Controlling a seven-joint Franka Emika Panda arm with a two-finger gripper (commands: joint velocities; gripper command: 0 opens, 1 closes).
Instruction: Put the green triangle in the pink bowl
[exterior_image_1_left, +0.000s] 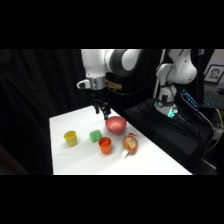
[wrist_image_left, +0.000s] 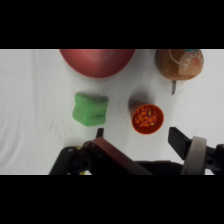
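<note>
The green triangle (exterior_image_1_left: 95, 135) (wrist_image_left: 91, 108) is a small bright green block lying on the white table, just in front of the pink bowl (exterior_image_1_left: 116, 124) (wrist_image_left: 97, 61). The bowl stands upright near the table's back edge and looks empty. My gripper (exterior_image_1_left: 101, 110) (wrist_image_left: 139, 137) hangs above the back of the table, up and behind the block, apart from it and from the bowl. It is open and holds nothing. In the wrist view the block lies left of the fingers, and the bowl is cut off by the picture's top.
An orange cup (exterior_image_1_left: 105, 145) (wrist_image_left: 147, 118) with small pieces inside stands next to the green block. A yellow cup (exterior_image_1_left: 71, 137) stands to the left. A brown bag-like object (exterior_image_1_left: 130, 145) (wrist_image_left: 179, 63) lies right of the orange cup. Dark cloth covers a stand (exterior_image_1_left: 165, 135) right of the table.
</note>
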